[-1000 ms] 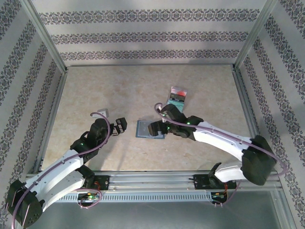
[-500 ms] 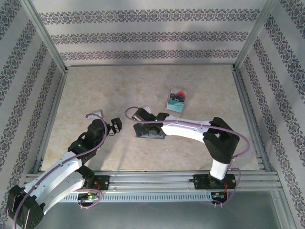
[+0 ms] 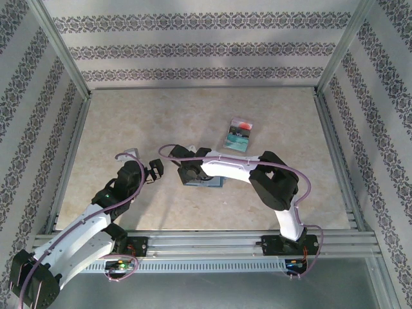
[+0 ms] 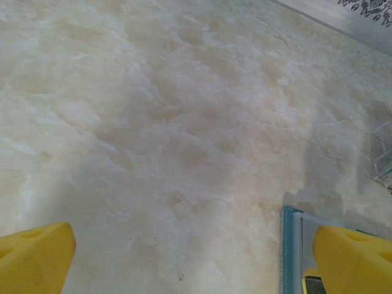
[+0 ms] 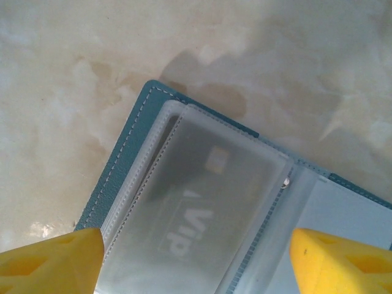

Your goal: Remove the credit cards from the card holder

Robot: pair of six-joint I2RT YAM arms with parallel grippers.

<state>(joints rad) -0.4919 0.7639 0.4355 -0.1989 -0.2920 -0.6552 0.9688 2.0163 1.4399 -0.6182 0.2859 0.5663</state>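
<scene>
The right claw (image 5: 196, 262) hangs low over the open holder (image 5: 125, 153), jaws wide and holding nothing. One yellow fingertip (image 5: 52, 257) sits off the holder's teal edge, the other over its clear sleeves. Between them a card (image 5: 196, 202) marked VIP lies inside a frosted sleeve. The holder (image 3: 215, 183) is at mid-table, toward the near side. The loose cards (image 3: 239, 134) lie well apart from it, farther and to the right. The left claw (image 3: 154, 170), also wide and empty, waits just left of the holder.

The card looks thin and flush, so the pinch should take its edge alone, not the sleeve. I cannot tell which side the sleeve opens on. Draw the card flat along the pocket. The light holder would likely drag, so the left claw pressing on its teal edge would steady it.
</scene>
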